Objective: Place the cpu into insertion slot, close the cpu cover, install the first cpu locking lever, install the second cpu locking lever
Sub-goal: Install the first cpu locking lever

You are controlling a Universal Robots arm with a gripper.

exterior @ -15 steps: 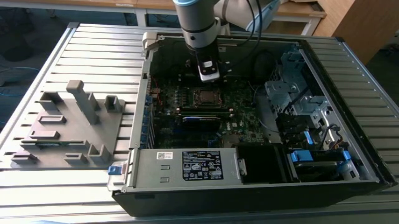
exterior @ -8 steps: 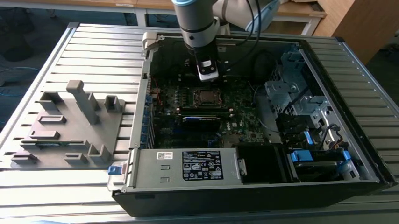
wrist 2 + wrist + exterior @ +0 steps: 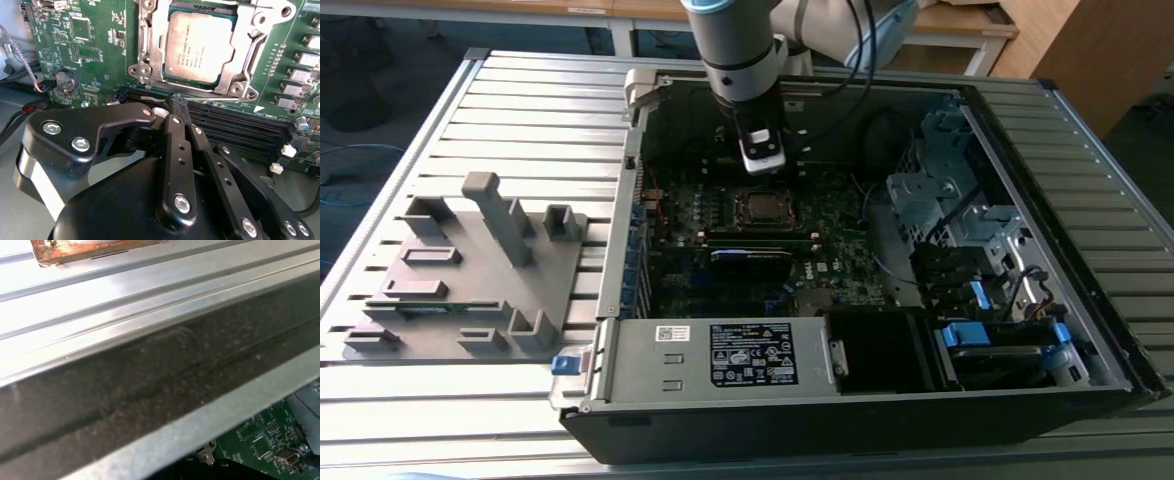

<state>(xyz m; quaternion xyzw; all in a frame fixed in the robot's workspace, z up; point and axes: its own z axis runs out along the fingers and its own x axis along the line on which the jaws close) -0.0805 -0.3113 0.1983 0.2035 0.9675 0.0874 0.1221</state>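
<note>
The cpu (image 3: 199, 46), a flat silver-grey square, lies in the insertion slot (image 3: 200, 8) on the green motherboard (image 3: 95, 55). The shiny cpu cover (image 3: 235, 82) lies flat around it, its window framing the chip. In the second wrist view my gripper (image 3: 179, 106) is shut with nothing between its black fingers (image 3: 176, 145). Its tips hover just off the socket's edge, over the long black memory slots (image 3: 240, 125). In the exterior view the gripper (image 3: 762, 168) hangs inside the open computer case, just behind the socket with the cpu (image 3: 761, 207).
The open computer case (image 3: 854, 400) lies on a slatted aluminium table (image 3: 520, 90). A grey drive cage (image 3: 947, 200) and cables fill the exterior view's right side of the case. A grey moulded fixture (image 3: 467, 270) stands on the table at the exterior view's left. The case wall (image 3: 150, 375) crosses the first wrist view.
</note>
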